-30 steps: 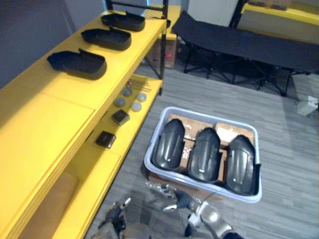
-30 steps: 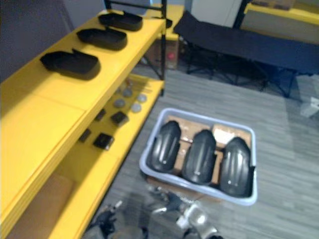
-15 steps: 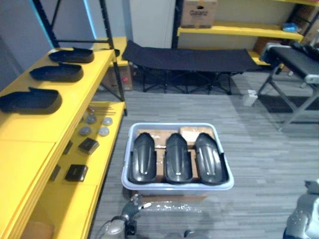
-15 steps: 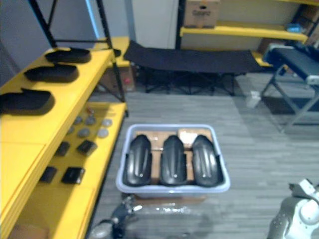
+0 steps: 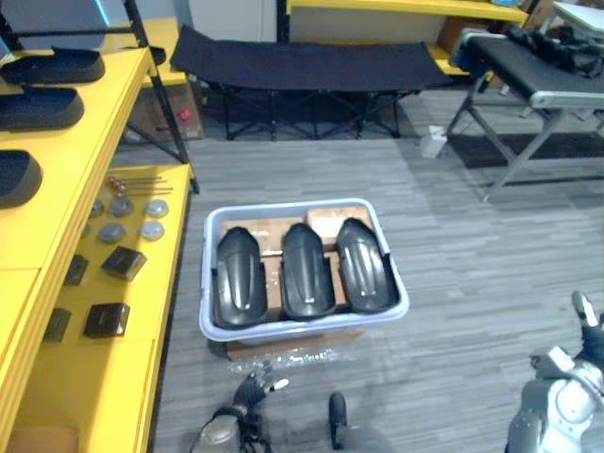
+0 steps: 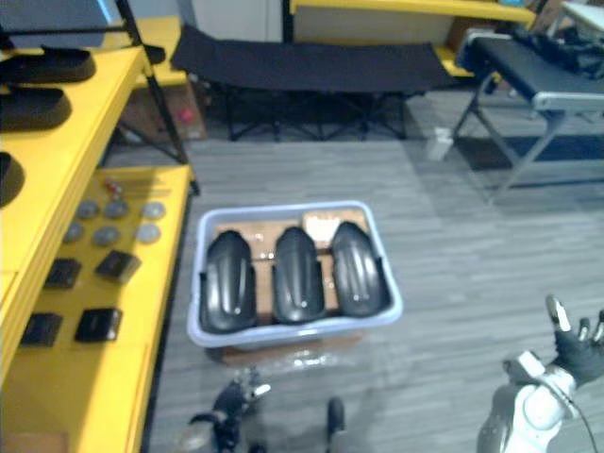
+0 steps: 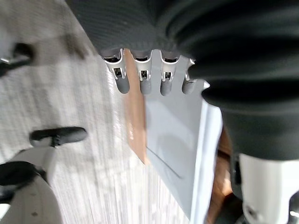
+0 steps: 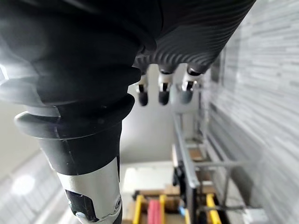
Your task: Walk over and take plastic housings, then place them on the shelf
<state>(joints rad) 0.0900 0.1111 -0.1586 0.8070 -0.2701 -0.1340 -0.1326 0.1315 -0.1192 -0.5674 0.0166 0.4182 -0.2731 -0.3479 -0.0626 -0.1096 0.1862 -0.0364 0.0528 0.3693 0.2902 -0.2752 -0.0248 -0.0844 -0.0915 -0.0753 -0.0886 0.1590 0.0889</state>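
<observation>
My left hand (image 5: 253, 388) and right hand (image 6: 570, 334) hang slack-fingered, empty; reaching for housings (image 5: 306, 272) at twelve o'clock, I may clip the tub (image 5: 300, 327).

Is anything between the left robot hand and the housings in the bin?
Only the bin's near wall. The left robot hand hangs open in front of it. The housings lie uncovered inside, so a reach over the rim looks clear.
</observation>
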